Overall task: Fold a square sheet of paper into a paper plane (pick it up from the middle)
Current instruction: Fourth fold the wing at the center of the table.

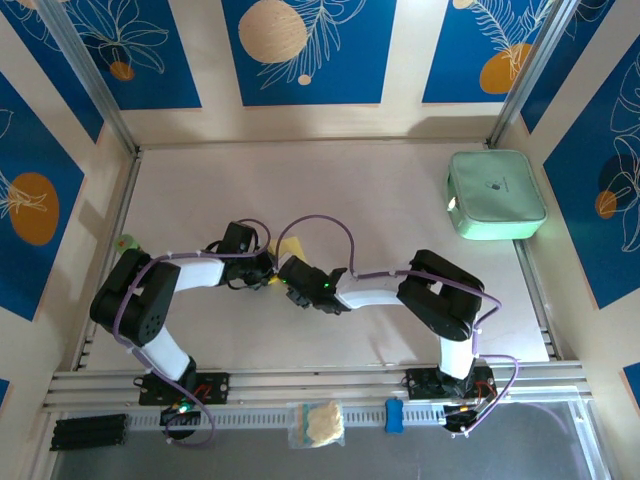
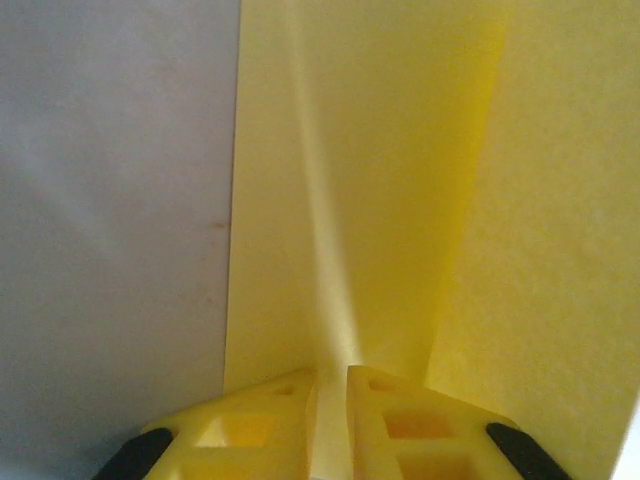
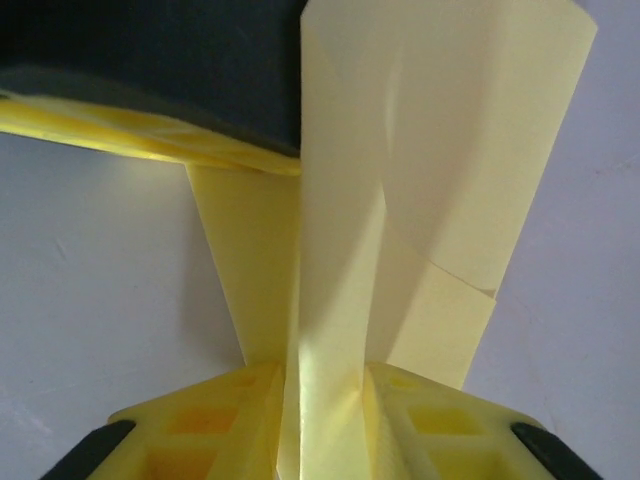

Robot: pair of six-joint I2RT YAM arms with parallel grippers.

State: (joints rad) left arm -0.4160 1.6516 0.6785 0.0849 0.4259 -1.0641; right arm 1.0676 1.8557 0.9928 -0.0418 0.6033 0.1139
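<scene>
The yellow square sheet of paper [image 1: 290, 248] is folded, with a raised centre ridge and flaps on either side like a paper plane's wings. It sits mid-table between the two grippers. My left gripper [image 1: 270, 272] and right gripper [image 1: 291, 274] meet tip to tip over it. In the left wrist view the ridge of the paper [image 2: 380, 180] runs into the narrow gap of the left gripper [image 2: 332, 385], which is shut on it. In the right wrist view the right gripper [image 3: 325, 385] is closing on the folded ridge of the paper [image 3: 440, 150]. The left gripper's yellow finger [image 3: 150, 135] lies just beyond.
A mint-green rounded case [image 1: 495, 195] lies at the back right. A cream wad in a clear bag [image 1: 320, 423] and a small blue item [image 1: 395, 415] rest on the front rail. A small green object [image 1: 125, 243] sits at the left edge. Walls enclose the table.
</scene>
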